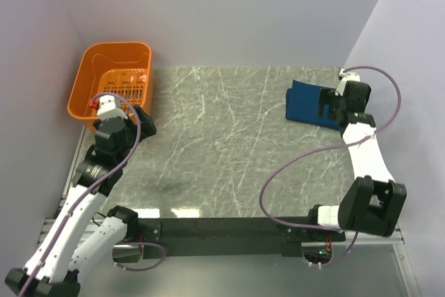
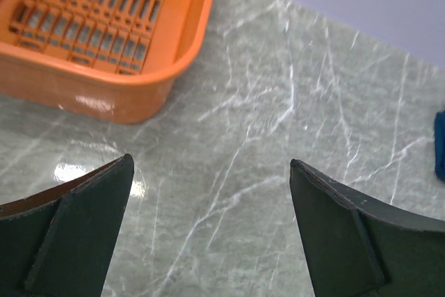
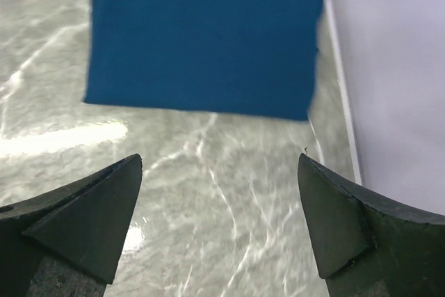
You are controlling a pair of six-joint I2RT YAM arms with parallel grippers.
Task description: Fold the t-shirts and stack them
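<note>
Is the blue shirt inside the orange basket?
No, the folded blue shirt lies on the table at the far right, well apart from the orange basket on the left.

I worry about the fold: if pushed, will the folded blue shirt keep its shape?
Probably not: the shirt is soft cloth, so layers may bunch. Flat and thin, it likely slides easily on the glossy table.
</note>
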